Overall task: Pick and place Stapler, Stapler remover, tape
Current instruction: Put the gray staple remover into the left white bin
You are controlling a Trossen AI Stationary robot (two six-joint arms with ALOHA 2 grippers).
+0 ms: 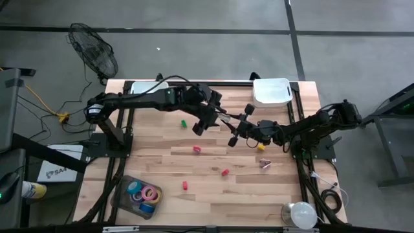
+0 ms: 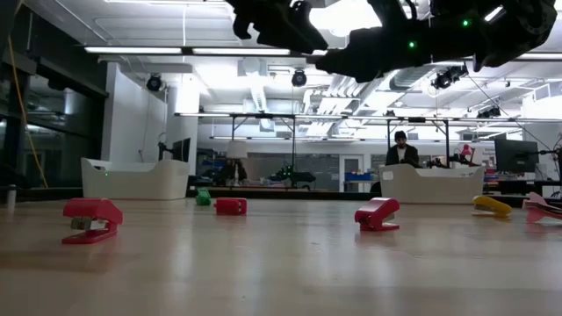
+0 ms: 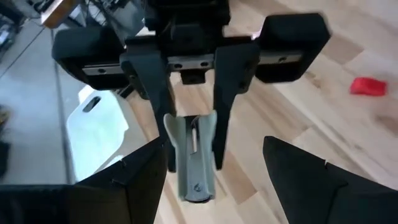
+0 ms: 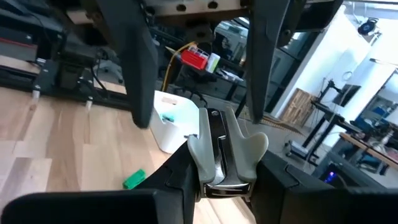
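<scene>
Near the centre of the high view, the right gripper (image 1: pixel 234 131) clenches a grey staple remover (image 4: pixel 221 155) above the wooden table (image 1: pixel 272 188). The left gripper (image 1: pixel 208 118) faces it, fingers spread wide on either side of the remover. The tape rolls (image 1: pixel 143 193) sit in a tray (image 1: pixel 124 184) at the lower left.

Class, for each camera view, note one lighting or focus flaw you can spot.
High view: even light, soft shadows on the table. Low view: ceiling lights glare, arms silhouetted. Left wrist view: red stapler blurred. Right wrist view: room background overexposed.
</scene>
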